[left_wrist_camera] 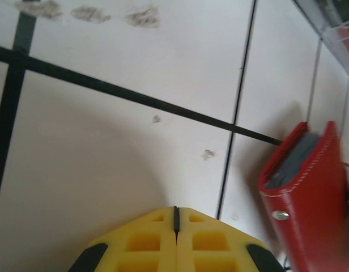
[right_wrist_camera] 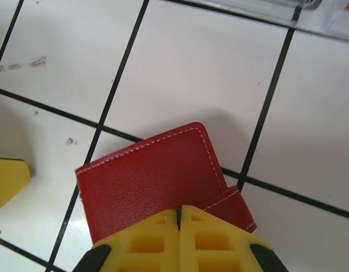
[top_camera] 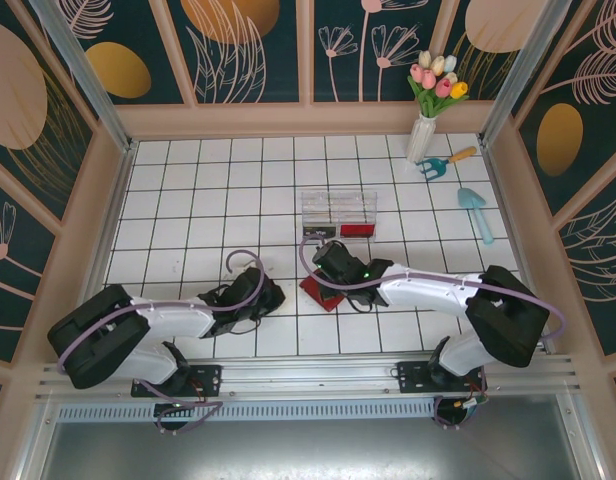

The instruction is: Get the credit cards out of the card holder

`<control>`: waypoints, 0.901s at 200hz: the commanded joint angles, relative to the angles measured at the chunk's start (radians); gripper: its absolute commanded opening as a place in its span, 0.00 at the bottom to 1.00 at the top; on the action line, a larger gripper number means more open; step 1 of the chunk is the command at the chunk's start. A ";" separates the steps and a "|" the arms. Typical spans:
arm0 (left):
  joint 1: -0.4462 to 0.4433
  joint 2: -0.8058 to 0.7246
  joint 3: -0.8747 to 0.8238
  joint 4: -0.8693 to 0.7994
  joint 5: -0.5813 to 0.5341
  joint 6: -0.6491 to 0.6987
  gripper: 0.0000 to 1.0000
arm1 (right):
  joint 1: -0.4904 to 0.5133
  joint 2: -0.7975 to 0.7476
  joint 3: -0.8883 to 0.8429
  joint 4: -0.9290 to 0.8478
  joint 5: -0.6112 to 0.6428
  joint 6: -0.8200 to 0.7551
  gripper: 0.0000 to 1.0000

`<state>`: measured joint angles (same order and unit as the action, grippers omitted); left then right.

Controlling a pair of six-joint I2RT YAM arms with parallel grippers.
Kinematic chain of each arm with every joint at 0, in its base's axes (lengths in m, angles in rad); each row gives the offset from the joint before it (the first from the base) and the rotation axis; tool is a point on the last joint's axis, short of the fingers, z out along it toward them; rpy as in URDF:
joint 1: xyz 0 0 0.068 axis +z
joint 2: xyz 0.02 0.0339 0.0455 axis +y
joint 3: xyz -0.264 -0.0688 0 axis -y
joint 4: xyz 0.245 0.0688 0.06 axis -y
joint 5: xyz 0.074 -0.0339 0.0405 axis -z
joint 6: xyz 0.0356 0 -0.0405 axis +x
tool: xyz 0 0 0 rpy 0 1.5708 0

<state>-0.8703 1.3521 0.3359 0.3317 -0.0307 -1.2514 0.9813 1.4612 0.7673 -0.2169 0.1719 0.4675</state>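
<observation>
Near the middle of the table (top_camera: 188, 190), a little toward its near edge, the card holder (top_camera: 318, 291) is seen against the white tiles, a small red folding wallet, folded over so that no cards can be seen. The right pincer (right_wrist_camera: 179, 218) hangs directly above it, its yellow tips pressed together. From the right wrist, the holder (right_wrist_camera: 152, 181) spreads out just ahead of and partly beneath those tips, its long axis running crosswise and slightly tilted, with the closing tab (right_wrist_camera: 234, 203) at the right end. Whether the tips touch the leather cannot be told. The left pincer (left_wrist_camera: 175, 218), also pressed together, is empty and sits just beside the holder on its left, facing the open edge (left_wrist_camera: 302, 156), where a sliver of grey-blue lining shows between the red covers. The right arm is clearly the nearer. Beyond the holder, toward the far edge, stands a clear plastic box (top_camera: 338, 205) holding black and red items.
</observation>
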 commanded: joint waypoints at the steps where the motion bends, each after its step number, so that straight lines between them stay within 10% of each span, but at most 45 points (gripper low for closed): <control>1: -0.002 -0.090 0.022 0.019 0.035 0.041 0.07 | -0.004 -0.003 -0.026 0.057 -0.074 0.053 0.00; 85: -0.059 0.104 0.093 0.234 0.140 -0.024 0.00 | -0.001 0.018 -0.028 0.079 -0.085 0.066 0.00; 180: -0.099 0.354 0.159 -0.030 0.084 -0.059 0.00 | -0.011 0.024 -0.057 0.090 -0.073 0.065 0.00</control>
<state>-0.9638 1.5955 0.5064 0.4282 0.0631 -1.2854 0.9810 1.4803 0.7288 -0.1459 0.0990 0.5159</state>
